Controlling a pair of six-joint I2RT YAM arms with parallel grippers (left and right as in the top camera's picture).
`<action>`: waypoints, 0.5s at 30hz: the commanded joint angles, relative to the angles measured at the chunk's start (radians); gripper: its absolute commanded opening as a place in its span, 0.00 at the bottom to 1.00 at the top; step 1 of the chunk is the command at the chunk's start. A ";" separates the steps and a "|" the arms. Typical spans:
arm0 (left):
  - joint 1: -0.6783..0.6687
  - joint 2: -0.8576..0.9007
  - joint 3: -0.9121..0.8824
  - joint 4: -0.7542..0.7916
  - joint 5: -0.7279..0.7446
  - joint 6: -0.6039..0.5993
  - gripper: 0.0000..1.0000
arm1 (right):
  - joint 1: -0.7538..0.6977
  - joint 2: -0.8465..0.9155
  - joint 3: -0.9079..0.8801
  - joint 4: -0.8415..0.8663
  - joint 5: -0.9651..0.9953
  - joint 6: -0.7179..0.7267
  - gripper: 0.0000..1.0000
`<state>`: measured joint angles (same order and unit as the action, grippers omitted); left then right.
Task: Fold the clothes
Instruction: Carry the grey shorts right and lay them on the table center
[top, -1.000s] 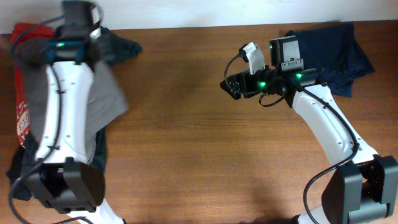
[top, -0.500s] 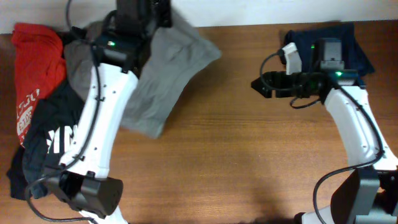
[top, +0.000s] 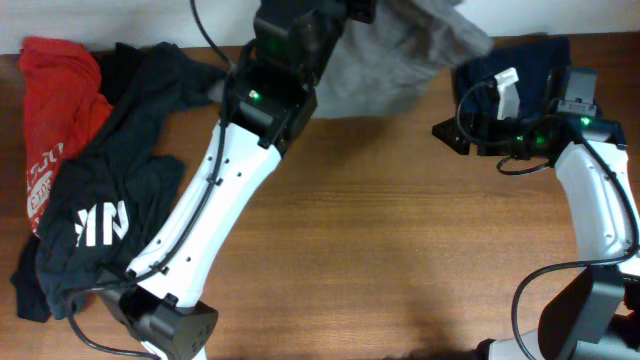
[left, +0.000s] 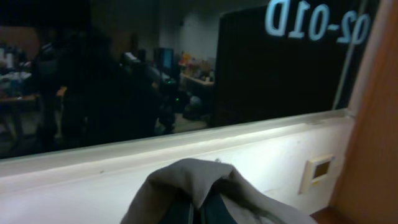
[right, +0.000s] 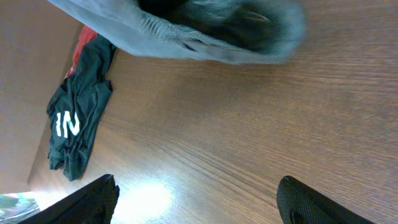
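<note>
My left gripper (left: 198, 214) is shut on the grey-khaki shorts (top: 400, 55) and holds them in the air over the table's back edge; the cloth drapes over the fingers (left: 186, 180). The shorts also show at the top of the right wrist view (right: 186, 31). My right gripper (top: 452, 132) is open and empty, in front of the navy garment (top: 545, 55); its fingertips frame bare wood (right: 199, 199). The black white-printed tee (top: 110, 200) and the red tee (top: 55, 90) lie at the left. The black tee also shows in the right wrist view (right: 78, 121).
The wooden table (top: 400, 250) spans the view. A white wall and a dark window (left: 124, 81) lie behind the back edge. The left arm (top: 215, 200) stretches diagonally over the table's left half.
My left gripper has carried the shorts to the right along the back edge, uncovering the black tee. My right gripper has drawn back to the right.
</note>
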<state>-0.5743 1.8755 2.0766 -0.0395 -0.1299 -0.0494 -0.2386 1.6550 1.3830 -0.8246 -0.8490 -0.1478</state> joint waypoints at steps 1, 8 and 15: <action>-0.011 -0.052 0.040 -0.006 -0.027 0.020 0.01 | -0.023 -0.026 0.021 0.002 -0.018 -0.048 0.87; 0.013 -0.064 0.039 -0.195 -0.054 0.024 0.01 | -0.024 -0.025 0.018 -0.003 0.041 -0.055 0.90; 0.082 -0.064 0.039 -0.478 -0.097 0.024 0.01 | -0.024 -0.025 0.018 -0.039 0.074 -0.062 0.91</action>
<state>-0.5343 1.8626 2.0842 -0.4587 -0.1688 -0.0452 -0.2577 1.6547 1.3830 -0.8551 -0.8021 -0.1917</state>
